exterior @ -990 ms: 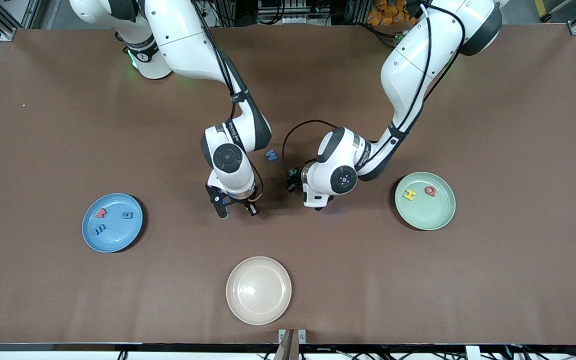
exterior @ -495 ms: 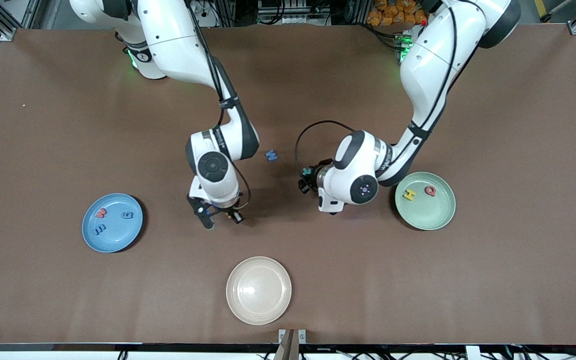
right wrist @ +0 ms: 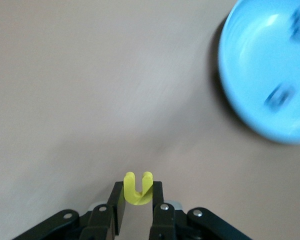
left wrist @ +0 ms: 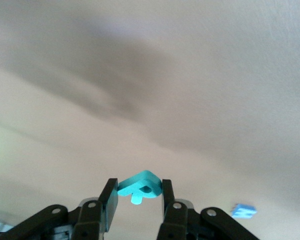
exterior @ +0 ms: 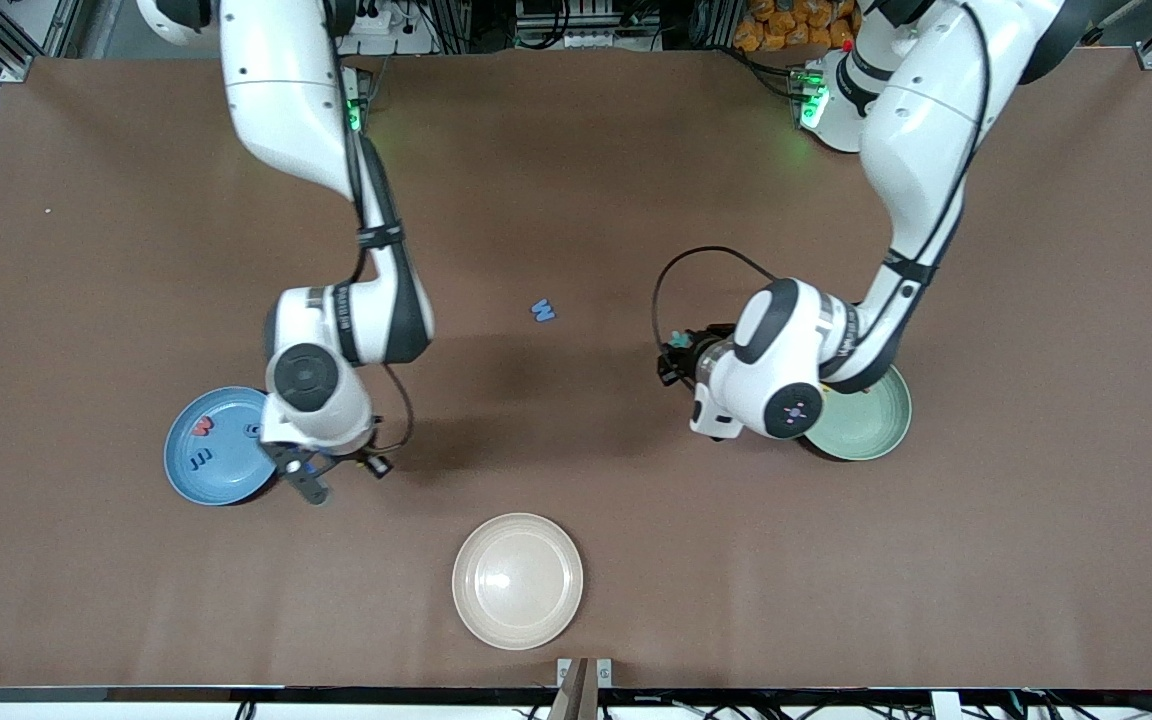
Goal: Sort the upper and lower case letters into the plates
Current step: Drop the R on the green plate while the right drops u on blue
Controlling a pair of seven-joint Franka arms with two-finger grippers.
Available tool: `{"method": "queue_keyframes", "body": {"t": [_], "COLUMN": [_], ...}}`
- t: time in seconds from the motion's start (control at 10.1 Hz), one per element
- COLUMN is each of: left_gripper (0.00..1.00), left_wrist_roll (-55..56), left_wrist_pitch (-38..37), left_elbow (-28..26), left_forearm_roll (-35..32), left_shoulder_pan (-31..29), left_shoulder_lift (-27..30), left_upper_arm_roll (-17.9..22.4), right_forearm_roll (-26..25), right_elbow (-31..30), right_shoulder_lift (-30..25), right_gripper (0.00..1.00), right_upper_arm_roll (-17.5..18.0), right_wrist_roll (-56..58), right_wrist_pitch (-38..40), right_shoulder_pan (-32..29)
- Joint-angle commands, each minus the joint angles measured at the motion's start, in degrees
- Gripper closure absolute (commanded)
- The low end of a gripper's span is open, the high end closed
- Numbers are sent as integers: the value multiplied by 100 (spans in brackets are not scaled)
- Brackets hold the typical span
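Front camera: high, across bench (exterior: 636, 560), faces robot bases, takes in whole top. Left wrist camera: close, looks past own claw (left wrist: 137, 192) at bare bench. Right wrist camera: close past own claw (right wrist: 138, 192); shares blue plate (right wrist: 260, 75) with front view (exterior: 198, 480).

Not much to read here tbh; the foam letters are the only characters around; a blue W (exterior: 542, 311) lies flat on the table (exterior: 636, 560), between the two arms; the right tool (right wrist: 138, 200) pinches a yellow piece that reads like a U (right wrist: 138, 188); the teal piece (left wrist: 139, 186) in the left tool (left wrist: 139, 197) can't be made out; print on the arms is too small.
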State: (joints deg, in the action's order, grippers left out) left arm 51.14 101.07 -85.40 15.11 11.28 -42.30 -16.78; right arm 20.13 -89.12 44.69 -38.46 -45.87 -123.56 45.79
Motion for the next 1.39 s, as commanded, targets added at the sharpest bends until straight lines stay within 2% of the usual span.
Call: {"method": "queue_keyframes", "body": {"t": [0.0,0.1,0.4,0.59,0.79,0.89,0.99,1.09,1.29], "left_gripper": [68,68,68,68,68,64,43,0,0], "left_wrist_roll": [-716,-1076,-2263,-2511,-2958,-3039,-3039,-3039,-3013], "left_wrist_pitch": [-377,-413,-413,-273,-185,-184,-176,-176,-167], "left_elbow": [-196,-223,-302,-302,-302,-293,-293,-276,-267], "left_forearm_roll": [-444,-796,-1087,-1675,-1704,-1713,-1713,-1713,-1626], "left_shoulder_pan": [-441,-652,-1285,-1365,-1497,-1585,-1568,-1577,-1559], "left_shoulder_lift": [372,372,337,232,179,161,144,109,117], "left_upper_arm_roll": [-19,-27,-19,-19,7,-1,8,8,-1], "right_forearm_roll": [0,-9,0,0,-9,-9,-17,-18,-18], "right_elbow": [-53,-61,-53,-122,-272,-272,-298,-325,-378], "right_shoulder_lift": [-512,-618,-689,-629,-619,-611,-602,-593,-576], "right_gripper": [100,100,100,100,100,100,100,100,100], "right_upper_arm_roll": [31,40,40,49,58,58,58,58,66], "right_wrist_roll": [928,1192,1300,1588,2185,2518,2844,3134,3618], "right_wrist_pitch": [629,762,877,887,878,887,878,895,887], "right_shoulder_pan": [-482,-632,-729,-896,-1115,-1282,-1449,-1590,-1853]}}
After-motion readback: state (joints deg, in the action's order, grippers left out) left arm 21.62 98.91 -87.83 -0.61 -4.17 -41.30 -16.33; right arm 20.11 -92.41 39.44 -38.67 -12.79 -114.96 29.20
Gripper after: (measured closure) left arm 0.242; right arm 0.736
